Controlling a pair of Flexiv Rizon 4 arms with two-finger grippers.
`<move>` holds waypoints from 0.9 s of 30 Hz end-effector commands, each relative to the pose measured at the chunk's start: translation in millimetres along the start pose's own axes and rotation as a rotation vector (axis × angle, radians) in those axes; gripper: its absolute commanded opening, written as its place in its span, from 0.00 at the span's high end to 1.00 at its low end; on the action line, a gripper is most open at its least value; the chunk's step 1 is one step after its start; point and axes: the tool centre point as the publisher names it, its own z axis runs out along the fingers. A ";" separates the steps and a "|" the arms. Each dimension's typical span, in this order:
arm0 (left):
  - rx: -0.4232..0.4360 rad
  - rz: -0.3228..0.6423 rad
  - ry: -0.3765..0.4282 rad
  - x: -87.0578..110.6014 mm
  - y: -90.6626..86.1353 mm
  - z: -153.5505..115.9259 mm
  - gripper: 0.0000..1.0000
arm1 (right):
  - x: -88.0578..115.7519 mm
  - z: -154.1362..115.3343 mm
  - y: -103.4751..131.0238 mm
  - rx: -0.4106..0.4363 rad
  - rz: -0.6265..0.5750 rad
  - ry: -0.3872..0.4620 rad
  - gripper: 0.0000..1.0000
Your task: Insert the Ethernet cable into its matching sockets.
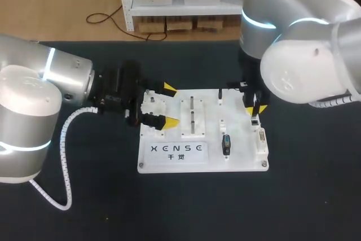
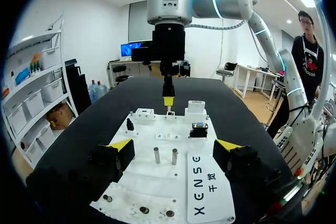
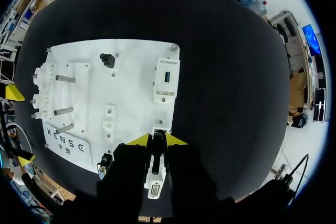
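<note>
Zero insertions confirmed; right end effector (image 3: 157, 141) at small socket (image 3: 158, 131) on board (image 3: 131, 93), grip I cannot tell; left end effector (image 2: 175, 145) spread apart at board edge; cable plug between right fingers

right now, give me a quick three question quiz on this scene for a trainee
1. True or false: the left claw is open over the white board.
2. Pick one: the right claw hangs over the board's A) left edge B) right edge C) middle.
3. Fill in: the board lies on a ____ table.
Key: 1 true; 2 B; 3 black.
</note>
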 end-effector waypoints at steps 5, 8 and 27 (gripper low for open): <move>-0.001 0.003 -0.004 1.5 0.1 -0.1 0.00 | 3.7 5.2 -0.5 -0.001 0.006 0.005 1.00; -0.001 0.003 -0.004 1.5 0.1 -0.1 0.00 | 4.6 6.6 -0.4 -0.001 0.007 0.010 1.00; -0.001 0.003 -0.004 1.5 0.1 -0.1 0.00 | 2.7 12.5 -2.8 -0.004 0.006 0.016 1.00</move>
